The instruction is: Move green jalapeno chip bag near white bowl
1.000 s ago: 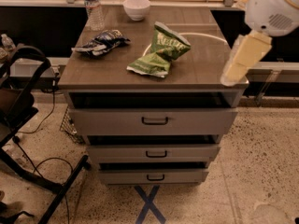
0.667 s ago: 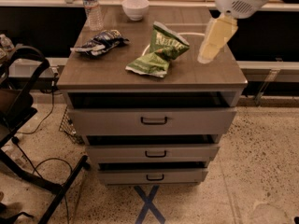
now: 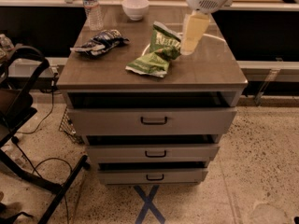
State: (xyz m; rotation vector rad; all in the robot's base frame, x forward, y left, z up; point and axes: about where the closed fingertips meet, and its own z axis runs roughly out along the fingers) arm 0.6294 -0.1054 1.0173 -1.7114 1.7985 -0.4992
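The green jalapeno chip bag [image 3: 156, 50] lies crumpled near the middle of the brown cabinet top [image 3: 215, 69]. The white bowl [image 3: 135, 8] stands at the back edge, up and to the left of the bag. My gripper [image 3: 188, 48] hangs from the white arm at the top of the view and sits just right of the bag's upper end, well above it.
A dark blue-and-white snack bag [image 3: 99, 42] lies at the left of the top. A clear water bottle [image 3: 92, 7] stands at the back left. Three drawers [image 3: 154, 121] sit below. A black chair frame [image 3: 23, 125] stands on the floor at left.
My arm has swung left from beyond the cabinet's right edge to high beside the green bag. The bag, bowl and other items have not moved.
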